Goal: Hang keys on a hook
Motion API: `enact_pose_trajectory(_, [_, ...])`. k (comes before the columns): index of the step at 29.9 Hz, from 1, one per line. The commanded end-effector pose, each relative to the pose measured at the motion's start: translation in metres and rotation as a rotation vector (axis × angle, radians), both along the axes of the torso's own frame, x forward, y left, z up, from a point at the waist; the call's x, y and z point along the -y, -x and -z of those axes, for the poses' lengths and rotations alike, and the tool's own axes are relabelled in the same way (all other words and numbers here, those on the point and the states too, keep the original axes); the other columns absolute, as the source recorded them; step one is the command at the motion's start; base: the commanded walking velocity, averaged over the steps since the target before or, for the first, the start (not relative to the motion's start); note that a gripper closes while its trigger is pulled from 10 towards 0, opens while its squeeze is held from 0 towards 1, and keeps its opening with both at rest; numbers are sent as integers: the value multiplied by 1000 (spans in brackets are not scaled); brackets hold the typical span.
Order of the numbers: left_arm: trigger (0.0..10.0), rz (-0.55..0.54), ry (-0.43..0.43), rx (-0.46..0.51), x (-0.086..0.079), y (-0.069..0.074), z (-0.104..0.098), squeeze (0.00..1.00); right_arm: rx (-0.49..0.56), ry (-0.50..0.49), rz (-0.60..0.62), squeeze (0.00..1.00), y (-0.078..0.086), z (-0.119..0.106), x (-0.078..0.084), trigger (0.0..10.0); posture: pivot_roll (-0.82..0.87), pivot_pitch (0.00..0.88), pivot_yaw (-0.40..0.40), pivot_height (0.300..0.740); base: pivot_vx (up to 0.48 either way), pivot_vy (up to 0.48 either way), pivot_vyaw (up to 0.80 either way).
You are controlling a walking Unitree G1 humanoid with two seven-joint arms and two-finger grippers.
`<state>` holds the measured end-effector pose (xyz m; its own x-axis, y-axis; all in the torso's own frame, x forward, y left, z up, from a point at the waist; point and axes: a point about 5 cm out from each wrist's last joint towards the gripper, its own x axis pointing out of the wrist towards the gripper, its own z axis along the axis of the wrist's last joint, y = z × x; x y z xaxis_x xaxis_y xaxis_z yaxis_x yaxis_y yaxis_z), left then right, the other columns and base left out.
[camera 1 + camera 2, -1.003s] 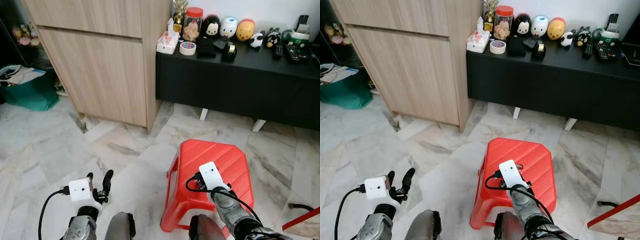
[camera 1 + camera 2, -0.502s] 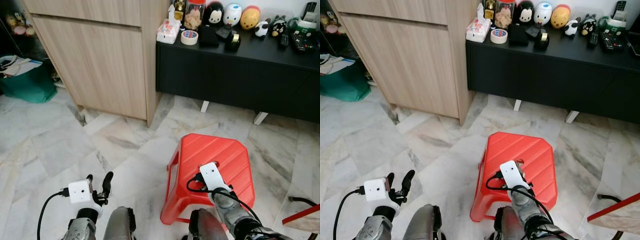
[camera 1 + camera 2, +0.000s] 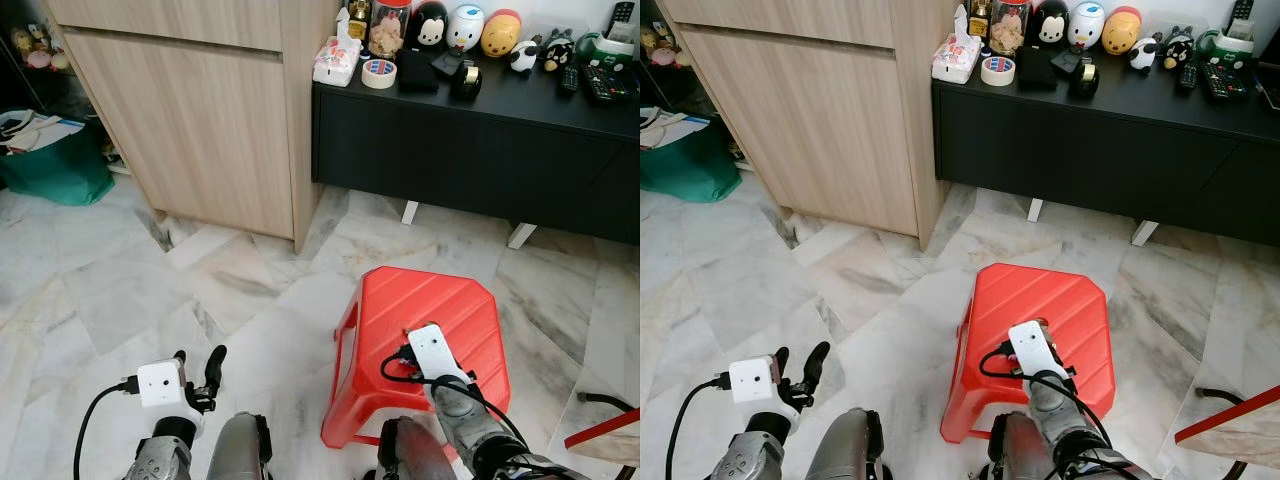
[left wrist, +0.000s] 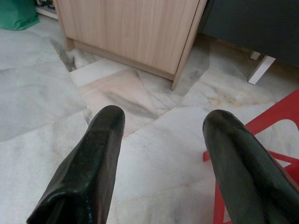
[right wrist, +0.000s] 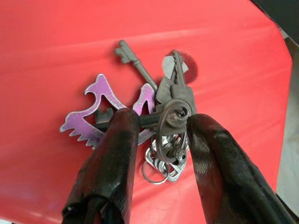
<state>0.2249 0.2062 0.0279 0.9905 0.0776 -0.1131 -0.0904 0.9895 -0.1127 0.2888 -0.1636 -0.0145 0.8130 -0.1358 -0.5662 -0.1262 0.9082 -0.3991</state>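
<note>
Keys (image 5: 163,100) — grey metal ones on rings with a purple jagged tag — lie on the red stool (image 3: 455,305). The right gripper (image 5: 156,128) brackets them, fingers narrowly apart around the bunch. The left gripper (image 4: 161,135) hangs spread wide over the marble floor (image 4: 42,107).

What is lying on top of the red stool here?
On the red stool lies a bunch of keys with a purple cut-out fob. The right tool straddles it, fingers covering part of the fob and rings.

keys (image 5: 161,109) on stool (image 3: 425,310), before sideboard (image 3: 470,150), cabinet (image 3: 200,110) left.
</note>
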Motion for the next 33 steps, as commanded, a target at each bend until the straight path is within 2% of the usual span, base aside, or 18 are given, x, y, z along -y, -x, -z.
enact_pose_trajectory(1, [10000, 6, -12, -18, 0, 3, 3, 0, -8, -8, 22, 0, 3, 3, 2, 10000, 145, 173, -34, 621, 0, 0, 0])
enact_pose_trajectory(12, [10000, 12, -19, -25, 1, 3, 4, 0, -4, -8, 25, 0, 4, 4, 0, 10000, 140, 170, -37, 621, 0, 0, 0])
enact_pose_trajectory(22, [10000, 15, -25, -27, 1, 3, 5, 0, 63, 11, 102, 0, -1, -3, 7, 10000, 137, 167, -39, 621, 0, 0, 0])
enact_pose_trajectory(33, [10000, 17, -26, -29, 2, 1, 6, 0, 3, -21, 111, 0, 8, 6, 5, 10000, 135, 160, -40, 621, 0, 0, 0])
